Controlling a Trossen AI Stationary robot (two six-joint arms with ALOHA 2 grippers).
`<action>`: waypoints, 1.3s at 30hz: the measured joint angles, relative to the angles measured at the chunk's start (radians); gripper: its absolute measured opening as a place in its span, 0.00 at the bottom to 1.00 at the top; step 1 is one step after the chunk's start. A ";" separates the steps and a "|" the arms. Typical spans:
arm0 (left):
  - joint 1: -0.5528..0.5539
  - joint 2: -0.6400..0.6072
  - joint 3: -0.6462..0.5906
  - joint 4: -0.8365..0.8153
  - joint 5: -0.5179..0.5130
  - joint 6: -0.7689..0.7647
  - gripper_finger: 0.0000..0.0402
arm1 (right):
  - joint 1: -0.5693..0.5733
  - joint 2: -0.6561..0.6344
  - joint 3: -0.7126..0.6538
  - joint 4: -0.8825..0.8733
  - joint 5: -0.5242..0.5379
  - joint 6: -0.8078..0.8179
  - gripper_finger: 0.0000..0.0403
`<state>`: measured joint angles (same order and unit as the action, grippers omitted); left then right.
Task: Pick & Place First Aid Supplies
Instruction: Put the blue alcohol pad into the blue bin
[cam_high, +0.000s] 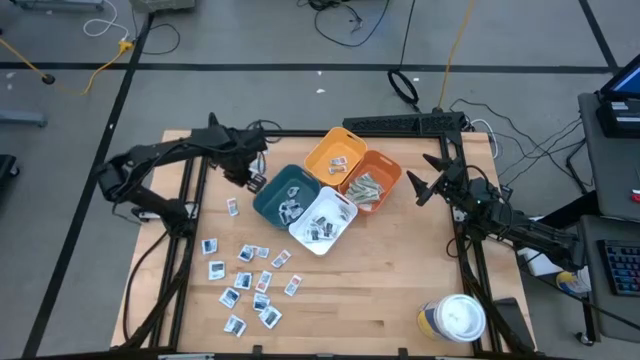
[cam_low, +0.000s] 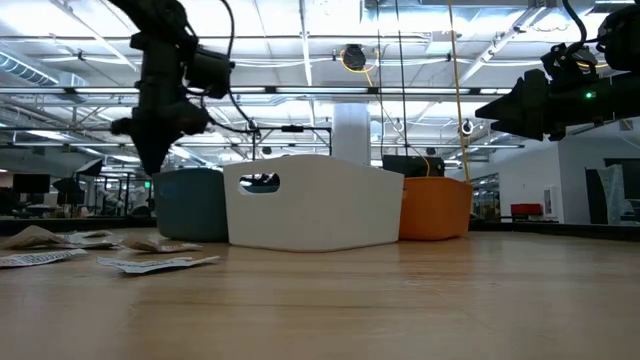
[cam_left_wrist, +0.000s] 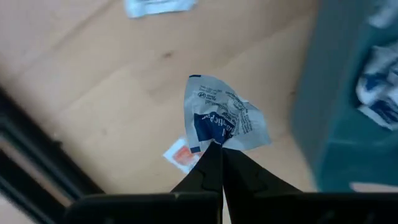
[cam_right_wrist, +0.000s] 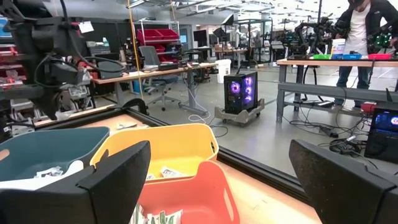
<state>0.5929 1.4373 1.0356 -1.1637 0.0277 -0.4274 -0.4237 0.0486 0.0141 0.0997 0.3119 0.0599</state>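
Observation:
My left gripper (cam_high: 251, 180) hangs above the table just left of the teal bin (cam_high: 285, 194), shut on a crumpled white packet with blue print (cam_left_wrist: 225, 117). Below it a small packet with a red mark (cam_left_wrist: 179, 155) lies flat on the wood. Several more flat packets (cam_high: 250, 281) lie scattered near the table's front left. The teal, white (cam_high: 322, 221), yellow (cam_high: 335, 154) and orange (cam_high: 373, 180) bins each hold some supplies. At the right, my right gripper (cam_high: 424, 186) waits open, level, with nothing between its fingers (cam_right_wrist: 118, 180). My left gripper pinches the packet by one edge (cam_left_wrist: 217, 140) between its two fingertips, which point down from above. The packet is lifted clear of the table, bent and crumpled, with most of it spreading out past the fingertips.
The four bins stand clustered at the table's middle. A round white-lidded tub (cam_high: 456, 318) stands at the near right corner. Black frame rails (cam_high: 190, 200) run along the table's left and right sides. Bare wood lies between the bins and the front edge.

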 joint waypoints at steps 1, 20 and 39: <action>-0.013 0.014 0.016 -0.001 0.000 0.007 0.00 | 0.000 0.000 0.000 0.000 0.000 0.000 0.94; -0.188 0.283 0.513 -0.115 0.001 0.169 0.00 | 0.000 0.000 0.000 0.000 0.000 0.000 0.94; -0.327 0.293 0.233 0.151 -0.011 0.137 0.00 | 0.000 0.000 0.000 0.000 0.000 0.000 0.94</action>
<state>0.2663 1.7302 1.2683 -1.0126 0.0166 -0.2909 -0.4240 0.0486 0.0139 0.0994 0.3119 0.0601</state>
